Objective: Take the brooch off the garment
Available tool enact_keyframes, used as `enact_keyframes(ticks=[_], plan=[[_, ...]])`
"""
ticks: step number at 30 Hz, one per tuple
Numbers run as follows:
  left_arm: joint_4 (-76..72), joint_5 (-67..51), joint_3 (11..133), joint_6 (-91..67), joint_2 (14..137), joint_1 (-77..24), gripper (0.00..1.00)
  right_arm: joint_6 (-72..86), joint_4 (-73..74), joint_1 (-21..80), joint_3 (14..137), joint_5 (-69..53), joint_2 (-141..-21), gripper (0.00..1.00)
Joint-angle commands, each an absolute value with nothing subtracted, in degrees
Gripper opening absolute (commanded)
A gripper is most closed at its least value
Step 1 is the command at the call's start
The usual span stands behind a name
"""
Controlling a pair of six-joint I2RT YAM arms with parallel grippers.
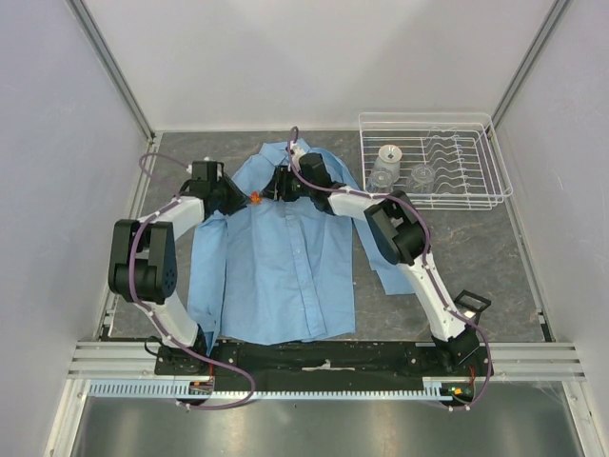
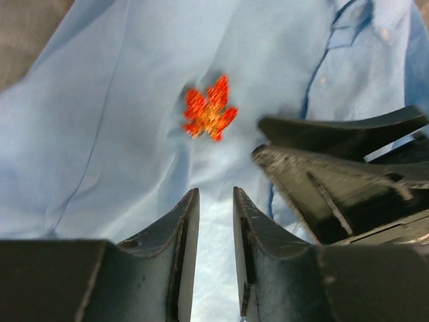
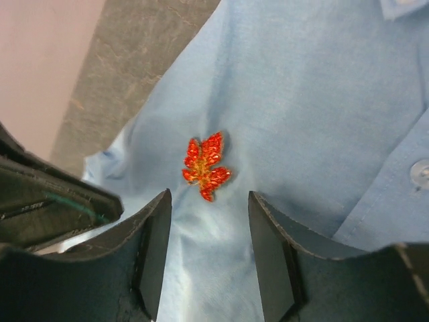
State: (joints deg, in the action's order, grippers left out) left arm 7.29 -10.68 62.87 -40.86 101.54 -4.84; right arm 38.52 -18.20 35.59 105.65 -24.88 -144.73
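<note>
Table [image 1: 495, 267]: grey mottled top. It carries the shirt in the middle and a rack at the far right.
Garment [image 1: 285, 276]: light blue shirt lying flat, front up and buttoned, with the collar far and the hem near the arm bases. Judged: it is spread this way so the chest panel faces both arms and the pin sits on slack, reachable cloth.
Wire rack [image 1: 438, 202]: white, at the far right, close beside the shirt, with clear glass pieces inside. It seems to have no part in this step.
Right gripper [image 3: 209, 248]: reaches in from the right, over the collar area. Its jaws are spread wide and grip nothing. The pin lies just beyond the fingertips, in line with the gap, which looks like a line-up for closing on it. Whether the tips press the cloth cannot be told.
Left gripper [image 2: 216, 255]: comes from the left, low over the shoulder cloth. Its fingers are drawn close, leaving only a narrow slit with blue cloth showing through. Whether they pinch that cloth cannot be told. Judged: it is placed to steady the fabric beside the pin.
Brooch [image 3: 205, 166]: orange-red and leaf-like, pinned to the shirt's left chest near the shoulder. It sits between the two grippers, and neither touches it.
</note>
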Motion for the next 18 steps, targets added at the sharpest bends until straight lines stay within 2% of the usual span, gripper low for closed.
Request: enact_keyframes(ticks=[1, 4, 8, 14, 17, 18], plan=[[-3.3, -11.8, 52.9, -56.5, 97.4, -4.8, 0.32, 18.6, -7.7, 36.4, 109.4, -21.5, -139.9, 0.60], [-7.0, -12.8, 49.6, -60.9, 98.2, -5.1, 0.31, 8.6, -4.1, 38.7, 110.6, -15.4, -139.2, 0.67], [6.5, -12.2, 50.1, -62.2, 97.7, -5.2, 0.30, -0.8, 5.4, 42.7, 118.8, -6.8, -141.9, 0.69], [9.1, -8.4, 41.3, -61.9, 90.0, -5.1, 0.31, -16.3, 6.5, 48.0, 119.3, 6.1, -143.2, 0.66], [13.6, -6.5, 41.3, -62.6, 90.2, -5.1, 0.31, -23.2, 5.8, 49.1, 121.0, 10.3, -144.2, 0.65], [14.8, -5.9, 41.8, -62.8, 90.6, -5.0, 0.30, -25.8, 5.8, 49.2, 121.6, 11.0, -144.6, 0.61]])
